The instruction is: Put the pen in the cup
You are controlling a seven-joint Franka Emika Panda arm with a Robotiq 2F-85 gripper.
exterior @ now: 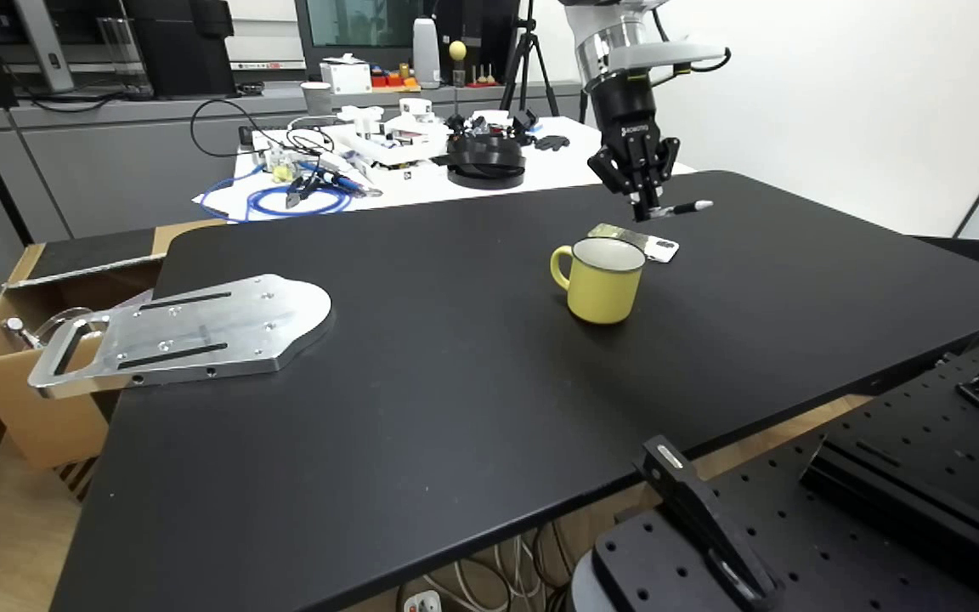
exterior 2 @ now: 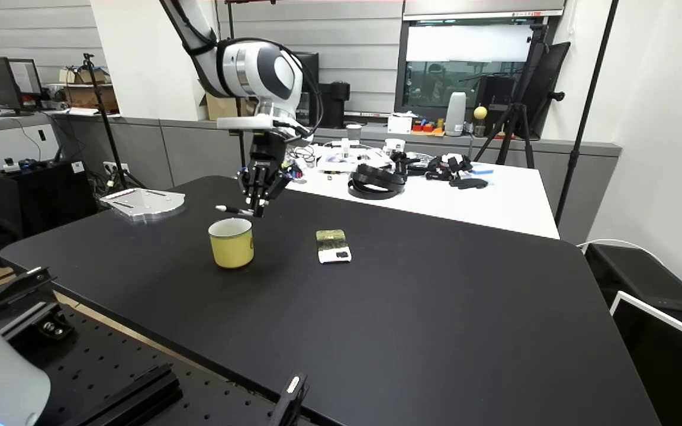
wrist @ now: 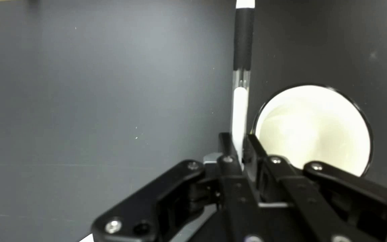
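My gripper [exterior: 644, 211] is shut on the pen [exterior: 687, 208] and holds it roughly level above the black table. The gripper [exterior 2: 256, 211] and the pen [exterior 2: 233, 210] also show in an exterior view. The pale-yellow cup [exterior: 604, 287] stands upright, its loop handle at left there; it also shows in an exterior view [exterior 2: 232, 247], handle not visible. In the wrist view the fingers [wrist: 238, 137] grip the white end of the pen [wrist: 241, 77]. Its black part points to the top edge. The open mouth of the cup [wrist: 343, 134] lies right of the pen, partly hidden by the gripper.
A phone-like flat object [exterior: 661, 249] lies near the cup; it also shows in an exterior view [exterior 2: 334, 247]. A silver metal plate with a handle [exterior: 200, 327] lies at the table's edge. A white table [exterior 2: 495, 201] with cables and devices stands behind.
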